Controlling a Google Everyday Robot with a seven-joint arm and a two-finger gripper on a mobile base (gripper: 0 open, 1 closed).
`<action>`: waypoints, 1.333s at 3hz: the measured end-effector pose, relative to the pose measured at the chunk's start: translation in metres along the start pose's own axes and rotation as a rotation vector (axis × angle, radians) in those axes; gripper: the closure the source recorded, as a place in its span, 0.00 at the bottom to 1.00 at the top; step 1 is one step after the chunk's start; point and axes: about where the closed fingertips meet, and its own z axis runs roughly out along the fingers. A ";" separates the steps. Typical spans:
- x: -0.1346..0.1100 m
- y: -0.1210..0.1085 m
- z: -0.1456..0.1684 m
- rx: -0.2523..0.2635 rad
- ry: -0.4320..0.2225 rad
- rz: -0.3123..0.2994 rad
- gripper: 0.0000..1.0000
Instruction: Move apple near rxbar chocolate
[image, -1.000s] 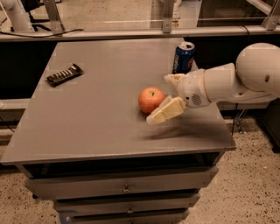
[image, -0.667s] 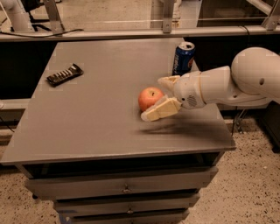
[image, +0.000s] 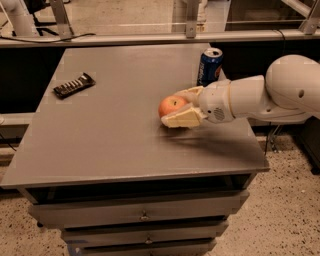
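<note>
Moved in leftward since before, the hand (image: 172, 108) now clasps the apple (image: 169, 104), blue can (image: 210, 66) just behind.

The white arm (image: 245, 97) is reaching in from the view's right side, its forearm lying nearly level above the counter (image: 125, 135). The gripper (image: 172, 107) is hovering low there, its pale fingers (image: 182, 119) clasping the apple (image: 170, 103) between them.

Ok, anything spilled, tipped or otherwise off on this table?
Nothing stands out. The can stands upright, the bar lies flat at the far left, and the apple looks whole, with the gripper at it.
</note>
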 end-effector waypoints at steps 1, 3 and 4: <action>-0.017 -0.005 -0.006 0.023 -0.022 -0.005 0.87; -0.019 -0.003 -0.005 0.020 -0.023 -0.008 1.00; -0.047 -0.003 0.016 -0.009 -0.062 -0.052 1.00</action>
